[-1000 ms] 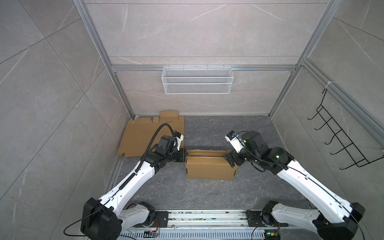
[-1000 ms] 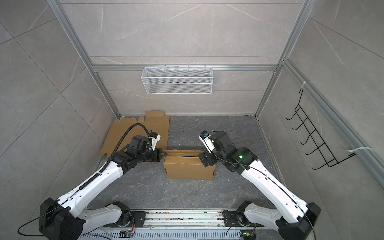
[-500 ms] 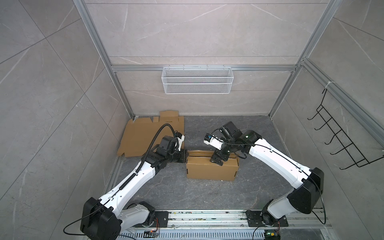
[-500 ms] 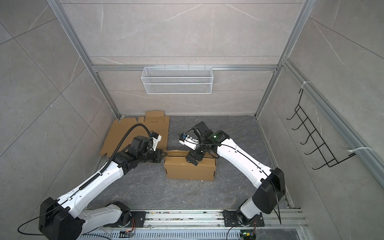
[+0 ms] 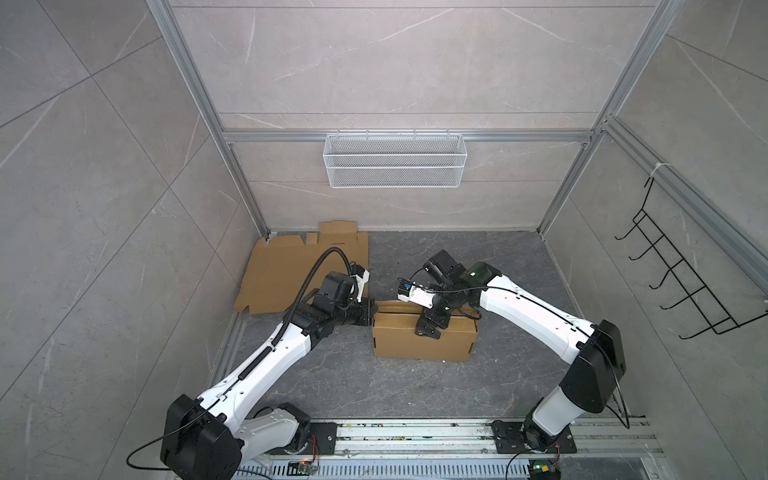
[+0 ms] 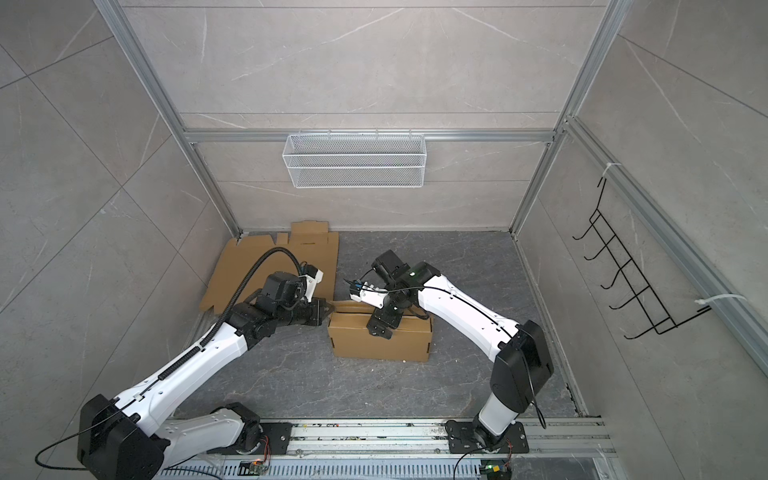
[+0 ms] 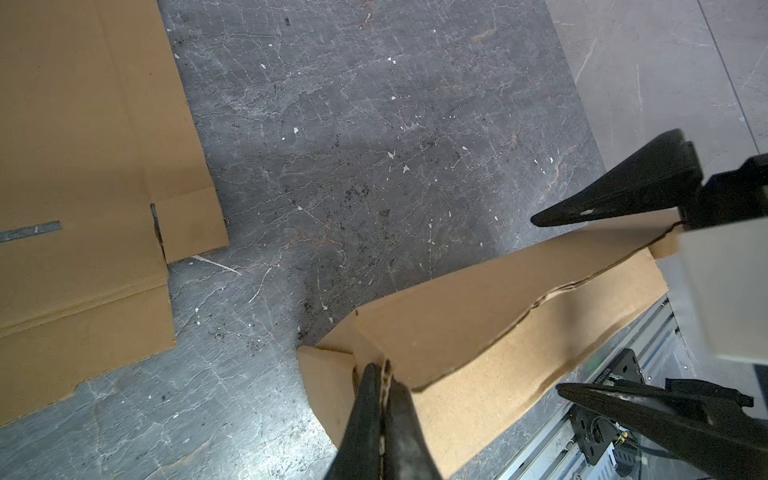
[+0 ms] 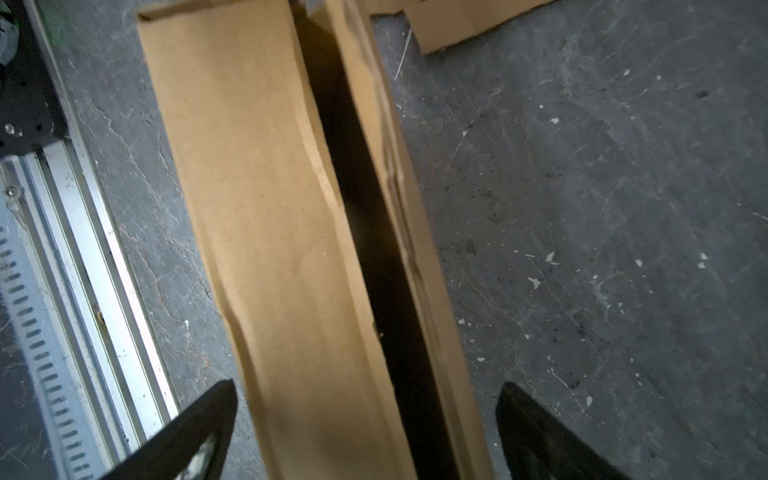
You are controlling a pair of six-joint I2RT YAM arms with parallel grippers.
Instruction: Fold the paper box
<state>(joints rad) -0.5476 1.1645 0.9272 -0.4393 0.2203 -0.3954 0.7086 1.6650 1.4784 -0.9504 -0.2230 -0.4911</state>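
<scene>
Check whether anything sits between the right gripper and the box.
Nothing visible does. The right gripper hangs open directly over the box, fingers on either side of its top. The left gripper pinches the box's end, off that path.

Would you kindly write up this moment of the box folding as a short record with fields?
box: brown cardboard box, partly folded, with a dark gap open along its top
left tool: left tool shut on a cardboard edge at the box's end
right tool: right tool open, jaws either side of the box top, gripping nothing
spare cardboard: flat cardboard sheet on the floor, back left, apart from the box
walls: wire basket on the back wall; hook rack on the right wall
</scene>
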